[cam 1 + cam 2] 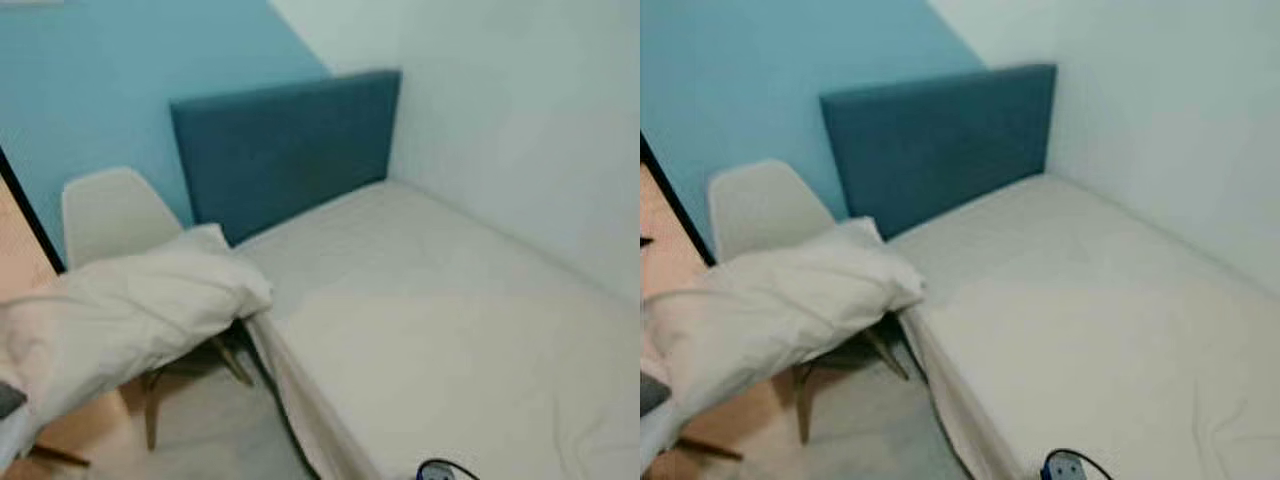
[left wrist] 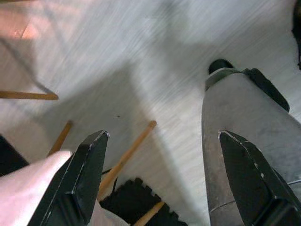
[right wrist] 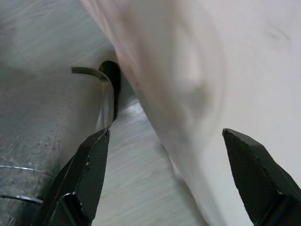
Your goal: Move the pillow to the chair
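Nearest the head camera, low at the left edge, a rumpled white fabric pillow (image 1: 130, 315) sprawls across the seat of a white moulded chair with slanted wooden legs (image 1: 110, 215). One corner of the pillow pokes toward the bed; its near end runs off the lower left of the left eye view. The chair back rises behind the pillow, against a light blue wall (image 1: 110, 80). Just beside the chair stands a bed with a bare off-white mattress (image 1: 450, 330), topped by a dark teal upholstered headboard (image 1: 290, 150). A white wall (image 1: 520, 130) runs along the bed's far side. A small blue and black object (image 1: 1068, 466) sits at the bottom edge, too cropped to identify. Pale grey floor (image 1: 215, 420) shows under the chair.

Left wrist view: the left claw (image 2: 164, 181) hangs with its two black fingers (image 2: 82, 181) spread wide, nothing between them. Below lie pale floor, thin wooden legs (image 2: 127, 157) and the robot's grey leg (image 2: 240, 113). A pale fabric edge sits beside one finger; whether it touches I cannot tell.

Right wrist view: the right claw (image 3: 169, 181) is also spread wide, holding nothing. Blurred white bedding (image 3: 207, 84) runs between and beyond the fingers, with grey floor and a grey robot leg (image 3: 42, 136) to one side.
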{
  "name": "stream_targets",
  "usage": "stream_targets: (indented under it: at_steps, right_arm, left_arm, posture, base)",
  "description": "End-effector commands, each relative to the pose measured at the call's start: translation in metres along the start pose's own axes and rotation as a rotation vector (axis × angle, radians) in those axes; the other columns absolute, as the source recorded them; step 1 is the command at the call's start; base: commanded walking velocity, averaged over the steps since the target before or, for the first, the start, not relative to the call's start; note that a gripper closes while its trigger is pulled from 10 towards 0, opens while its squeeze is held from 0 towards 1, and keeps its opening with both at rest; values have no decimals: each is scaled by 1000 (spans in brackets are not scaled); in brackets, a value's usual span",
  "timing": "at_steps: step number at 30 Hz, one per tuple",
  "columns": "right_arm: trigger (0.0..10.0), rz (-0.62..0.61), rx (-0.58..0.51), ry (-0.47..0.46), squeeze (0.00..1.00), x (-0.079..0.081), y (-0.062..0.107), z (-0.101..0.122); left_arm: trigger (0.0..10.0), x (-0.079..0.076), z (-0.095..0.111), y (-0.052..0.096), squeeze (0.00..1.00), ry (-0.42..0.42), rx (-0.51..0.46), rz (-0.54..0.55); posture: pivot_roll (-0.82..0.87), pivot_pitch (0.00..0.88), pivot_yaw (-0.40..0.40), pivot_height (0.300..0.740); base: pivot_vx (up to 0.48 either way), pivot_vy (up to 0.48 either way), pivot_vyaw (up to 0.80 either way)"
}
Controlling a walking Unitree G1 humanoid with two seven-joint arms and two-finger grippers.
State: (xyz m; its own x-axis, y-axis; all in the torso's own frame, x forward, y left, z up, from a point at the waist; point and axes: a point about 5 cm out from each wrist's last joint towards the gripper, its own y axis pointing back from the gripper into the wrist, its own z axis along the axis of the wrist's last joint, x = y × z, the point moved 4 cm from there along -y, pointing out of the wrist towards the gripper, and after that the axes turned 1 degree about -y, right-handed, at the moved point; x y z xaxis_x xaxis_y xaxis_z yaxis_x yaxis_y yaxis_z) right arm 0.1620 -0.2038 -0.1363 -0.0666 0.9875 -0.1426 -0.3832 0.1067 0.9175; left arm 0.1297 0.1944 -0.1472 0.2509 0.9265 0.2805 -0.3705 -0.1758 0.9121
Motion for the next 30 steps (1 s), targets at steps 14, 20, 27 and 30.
stream_targets:
  at_steps: [14,20,27,30]
  right_arm:
    - [10000,6,-4,23,0,2,0,2]
    - [10000,6,-4,25,0,2,0,3]
    - [10000,7,-2,26,0,2,0,3]
    - [10000,7,-1,26,0,2,0,3]
  left_arm:
    - [10000,4,-13,0,0,-13,42,-12]
    - [10000,5,-12,0,0,-14,40,-11]
    - [10000,5,-12,0,0,-11,41,-13]
    - [10000,4,-13,0,0,-10,43,-15]
  posture:
    - [-133,0,-12,740]
    - [-134,0,-11,740]
    - [-135,0,-13,740]
    - [-136,0,-14,740]
  base:
    - [-410,0,0]
    - [-480,0,0]
    - [-480,0,0]
    - [-480,0,0]
